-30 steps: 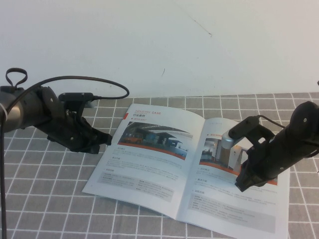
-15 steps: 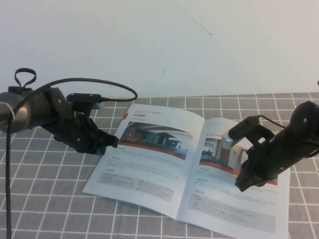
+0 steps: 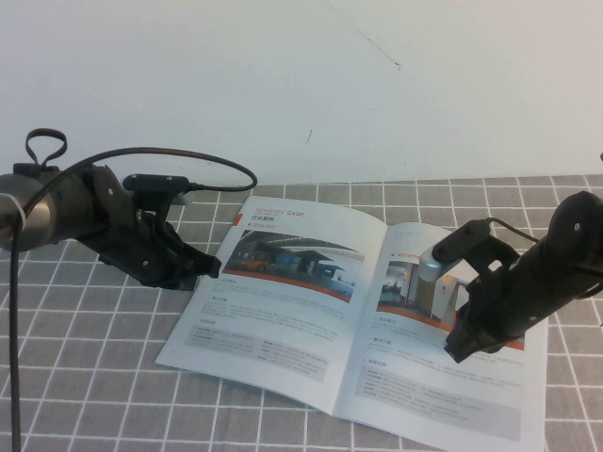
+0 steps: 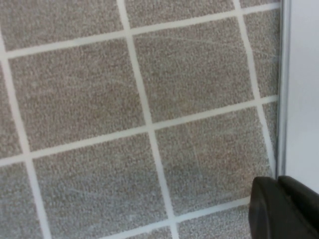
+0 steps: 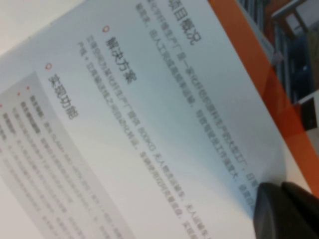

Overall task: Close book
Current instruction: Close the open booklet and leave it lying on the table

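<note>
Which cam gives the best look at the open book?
High view: the whole open book shows, both pages and the fold, with the left gripper at its left edge and the right gripper over its right page. Left wrist view catches only a strip of its edge; right wrist view only close-up page text.

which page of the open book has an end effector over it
The right page, under the right end effector; the left end effector hangs over the cloth just off the left page.

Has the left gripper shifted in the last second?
Yes. The left gripper has moved right, closer to the left edge of the book. The right gripper sits over the right page.
</note>
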